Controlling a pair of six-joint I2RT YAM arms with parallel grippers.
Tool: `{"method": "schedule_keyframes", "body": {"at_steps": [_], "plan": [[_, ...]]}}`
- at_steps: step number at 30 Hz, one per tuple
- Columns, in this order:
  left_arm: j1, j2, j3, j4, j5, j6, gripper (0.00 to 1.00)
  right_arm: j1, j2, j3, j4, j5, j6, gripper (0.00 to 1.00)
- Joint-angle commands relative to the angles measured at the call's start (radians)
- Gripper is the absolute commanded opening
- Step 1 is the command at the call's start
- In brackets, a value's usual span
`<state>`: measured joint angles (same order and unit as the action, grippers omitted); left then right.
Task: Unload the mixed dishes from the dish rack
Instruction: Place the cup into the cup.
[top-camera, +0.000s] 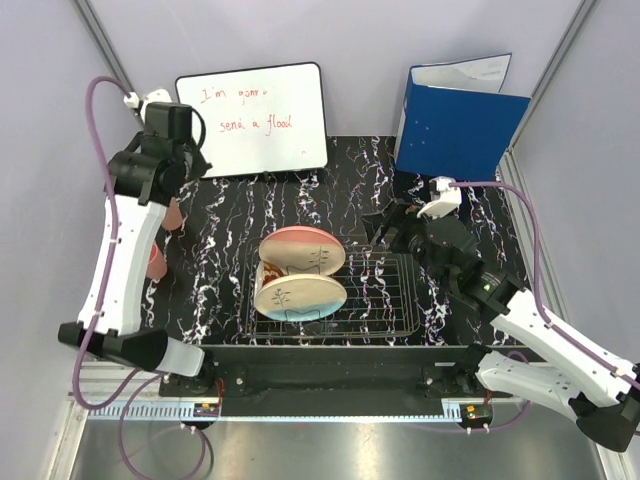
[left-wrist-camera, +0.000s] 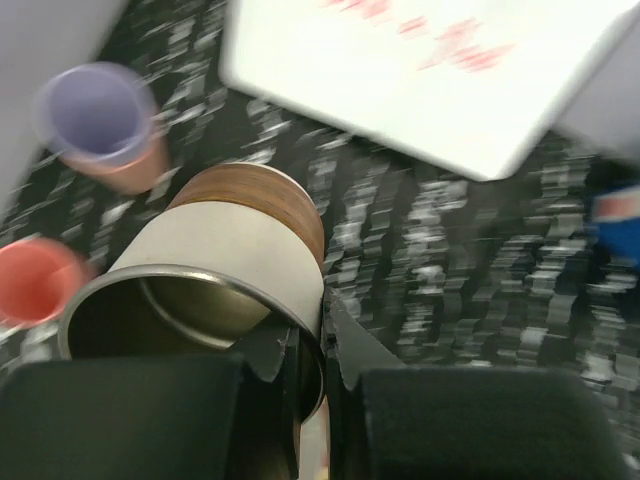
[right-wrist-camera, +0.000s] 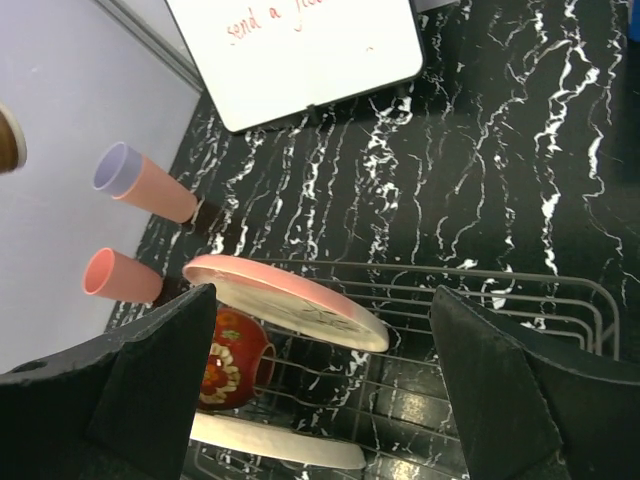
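Grey wire rack at the near edge holds two tilted cream-pink round plates; pink and lavender-rimmed tumblers stand by the left edge; cream-and-brown bowl held aloft.

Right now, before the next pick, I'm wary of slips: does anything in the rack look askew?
Yes. In the dish rack, the far plate and near plate lean steeply, and a red flowered cup seems tipped over between them.

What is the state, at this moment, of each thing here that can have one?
Cream bowl: in air, tilted, pinched at rim.
Left gripper: shut on cream bowl.
Right gripper: open, pointed at dish rack.
Far plate: leaning in dish rack.
Near plate: leaning in dish rack.
Red bowl: in dish rack, between plates.
Lavender tumbler: upright on table.
Pink tumbler: upright on table.
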<state>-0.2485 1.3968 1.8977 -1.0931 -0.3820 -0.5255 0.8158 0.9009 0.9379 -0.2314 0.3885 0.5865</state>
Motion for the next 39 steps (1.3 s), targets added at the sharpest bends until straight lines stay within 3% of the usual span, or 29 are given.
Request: {"method": "schedule_keyframes", "body": {"at_steps": [1, 5, 12, 22, 39], "plan": [[0.055, 0.043, -0.003, -0.132, -0.169, 0.058, 0.00, -0.003, 0.004, -0.022, 0.020, 0.038, -0.025, 0.95], [0.144, 0.028, -0.112, -0.119, -0.215, 0.050, 0.00, -0.003, 0.006, -0.034, 0.020, 0.009, -0.043, 0.95], [0.332, -0.039, -0.359, -0.019, -0.111, 0.059, 0.00, -0.003, 0.061, -0.045, 0.027, -0.048, -0.024, 0.95], [0.390, 0.016, -0.313, -0.013, -0.040, 0.056, 0.00, -0.004, 0.014, -0.123, 0.061, -0.042, -0.013, 0.95], [0.491, 0.053, -0.473, 0.076, 0.054, -0.039, 0.00, -0.004, 0.096, -0.045, 0.049, -0.071, -0.054, 0.95]]}}
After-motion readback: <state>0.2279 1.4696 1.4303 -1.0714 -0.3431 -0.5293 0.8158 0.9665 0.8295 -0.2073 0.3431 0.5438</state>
